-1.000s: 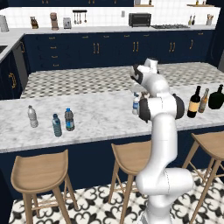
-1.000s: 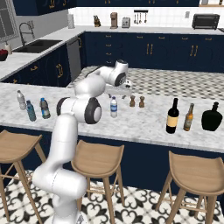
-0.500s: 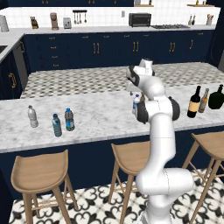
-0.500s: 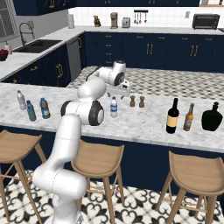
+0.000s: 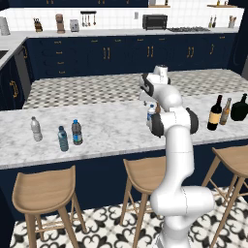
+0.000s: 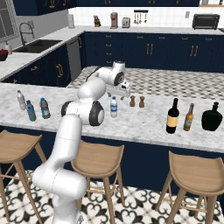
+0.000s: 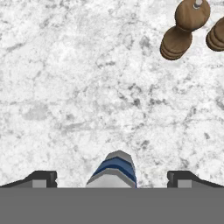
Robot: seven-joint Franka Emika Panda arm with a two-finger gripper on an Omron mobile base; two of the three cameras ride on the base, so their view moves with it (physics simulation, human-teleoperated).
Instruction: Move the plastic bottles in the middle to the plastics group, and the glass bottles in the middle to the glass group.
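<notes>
A clear whitish bottle with a blue label [image 6: 113,107] stands mid-counter, partly hidden by my arm in the left base view [image 5: 150,113]. My gripper [image 6: 120,91] hangs open just above it. In the hand view the bottle [image 7: 114,168] sits between the wide-apart fingertips [image 7: 42,178], untouched. The dark grey blue-labelled bottle [image 5: 76,132] stands at the left beside the teal-blue bottle [image 5: 63,139] and the white-labelled clear bottle [image 5: 36,129]. The tall wine bottle [image 6: 173,116] stands at the right next to the amber bottle [image 6: 189,117] and the black jug [image 6: 212,117].
Two brown wooden shakers [image 6: 132,101] [image 6: 141,102] stand just right of the middle bottle, also in the hand view's upper right [image 7: 181,28]. Wooden stools [image 6: 99,159] line the counter's near side. Bare marble lies between the groups.
The hand has shifted slightly and tipped down over the clear bottle. No bottle has moved.
</notes>
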